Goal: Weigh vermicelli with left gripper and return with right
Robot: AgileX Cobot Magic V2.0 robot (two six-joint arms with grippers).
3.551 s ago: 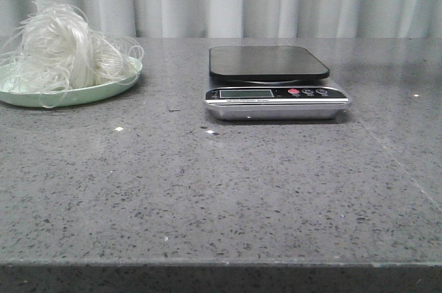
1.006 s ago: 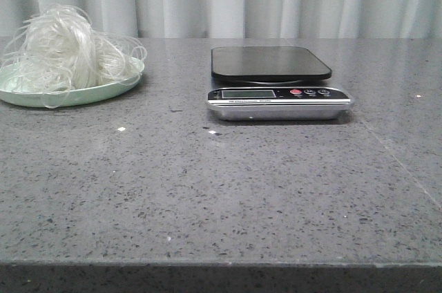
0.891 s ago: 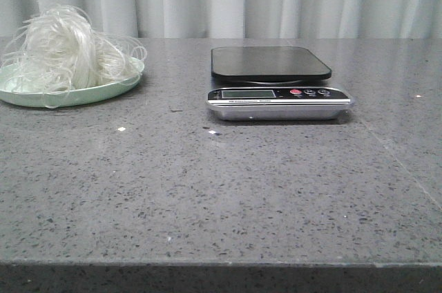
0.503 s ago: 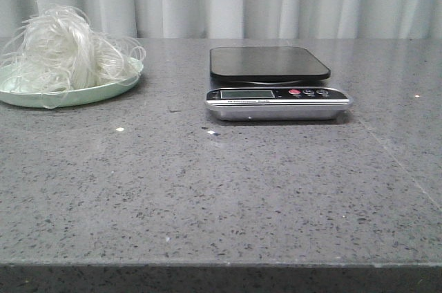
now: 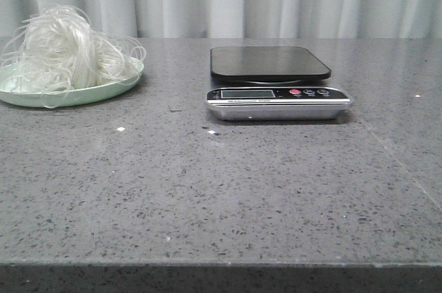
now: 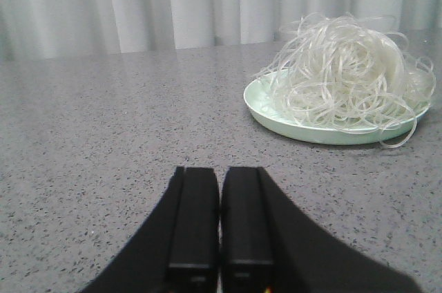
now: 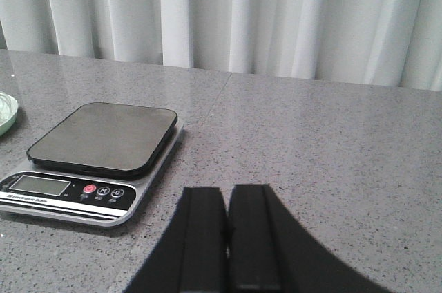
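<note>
Nothing has moved since earlier.
My left claw and right claw stay pressed together; vermicelli left of the scale.

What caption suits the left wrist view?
Shut left gripper above the grey table, facing vermicelli heaped on a pale green plate.

white translucent vermicelli, pale green plate, blk/silver scale, grey speckled table

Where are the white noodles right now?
In the front view, the noodles are piled on a pale green plate at the far left of the table, left of the scale and apart from it.
</note>
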